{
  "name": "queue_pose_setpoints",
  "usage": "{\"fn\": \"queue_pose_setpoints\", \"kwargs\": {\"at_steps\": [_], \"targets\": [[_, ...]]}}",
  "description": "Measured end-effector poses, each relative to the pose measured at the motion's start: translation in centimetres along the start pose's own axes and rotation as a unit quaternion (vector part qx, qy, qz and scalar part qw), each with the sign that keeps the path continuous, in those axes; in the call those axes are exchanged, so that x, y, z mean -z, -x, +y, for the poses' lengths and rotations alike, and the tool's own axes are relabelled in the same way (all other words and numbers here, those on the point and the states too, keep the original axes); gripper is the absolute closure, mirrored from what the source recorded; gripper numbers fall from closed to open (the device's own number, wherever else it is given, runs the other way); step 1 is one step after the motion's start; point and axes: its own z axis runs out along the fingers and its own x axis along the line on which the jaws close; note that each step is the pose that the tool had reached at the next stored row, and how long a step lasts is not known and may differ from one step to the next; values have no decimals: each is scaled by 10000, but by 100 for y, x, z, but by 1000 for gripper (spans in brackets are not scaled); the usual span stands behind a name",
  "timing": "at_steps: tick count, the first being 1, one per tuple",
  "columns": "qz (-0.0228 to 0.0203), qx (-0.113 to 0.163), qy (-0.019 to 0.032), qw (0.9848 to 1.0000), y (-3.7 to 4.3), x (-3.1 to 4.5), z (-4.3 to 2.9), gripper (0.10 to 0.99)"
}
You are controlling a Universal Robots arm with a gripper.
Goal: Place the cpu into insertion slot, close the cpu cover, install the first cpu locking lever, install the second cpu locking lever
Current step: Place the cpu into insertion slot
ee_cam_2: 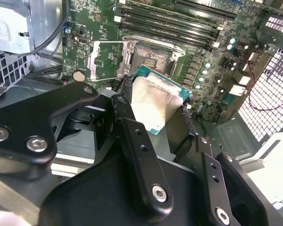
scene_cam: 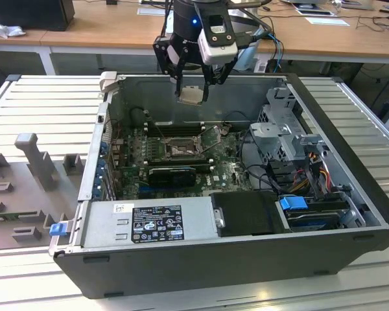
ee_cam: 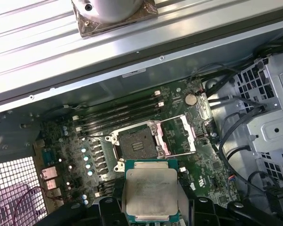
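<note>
The cpu (scene_cam: 190, 95) hangs in the air, pinched at two opposite edges by the claw (scene_cam: 192, 91). Its pale metal face shows in both wrist views (ee_cam_2: 155, 101) (ee_cam: 151, 193). The claw's black fingers (ee_cam_2: 127, 108) are closed in only as far as the cpu's width and hold nothing else.

In the exterior view the cpu sits high, about level with the top rim of the open computer case (scene_cam: 350, 214) and well above the green circuit board (scene_cam: 230, 173). On that board the insertion slot (scene_cam: 179, 149) (ee_cam: 136, 143) lies uncovered, its dark centre bare. The cpu cover (scene_cam: 211, 136) (ee_cam: 177, 136) is swung open just beside the slot, on the exterior view's right. Long black memory slots (ee_cam: 118, 113) run along the slot's far side. The case rests on a ribbed grey surface (scene_cam: 39, 103).
</note>
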Motion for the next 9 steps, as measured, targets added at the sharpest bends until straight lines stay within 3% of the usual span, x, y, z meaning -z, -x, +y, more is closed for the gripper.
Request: {"fn": "queue_pose_setpoints", "kwargs": {"at_steps": [9], "targets": [[-13, -141, 3, 9999, 0, 0, 0, 557]]}}
